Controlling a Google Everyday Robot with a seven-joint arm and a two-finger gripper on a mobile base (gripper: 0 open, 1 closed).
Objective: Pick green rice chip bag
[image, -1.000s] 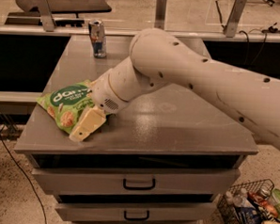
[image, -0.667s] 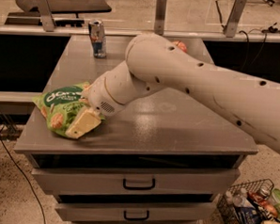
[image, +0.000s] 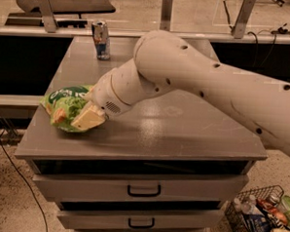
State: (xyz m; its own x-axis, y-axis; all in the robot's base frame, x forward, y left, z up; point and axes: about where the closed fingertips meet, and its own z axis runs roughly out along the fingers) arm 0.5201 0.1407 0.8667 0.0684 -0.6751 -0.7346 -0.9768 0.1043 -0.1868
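On the near left of the cabinet top [image: 183, 134], the green rice chip bag [image: 65, 103] is reached by the gripper [image: 87, 120] (pressed against its near corner); whether it is clamped cannot be told; nothing is lifted yet. Farther back, the can [image: 101, 39] is left untouched.

Reading from the middle of the cabinet top [image: 183, 134]. Rice chip bag [image: 65, 104] lies on it at 9 o'clock, close to the left edge. Gripper [image: 88, 120] is at the bag's right side, touching it — my arm [image: 210, 77] runs in from 3 o'clock, above the top. Can [image: 100, 39] stands at 11 o'clock near the back edge, well apart from the bag. Drawers [image: 143, 190] stack below the top. Wire basket [image: 256, 219] sits on the floor at 5 o'clock — by the cabinet's front right corner.
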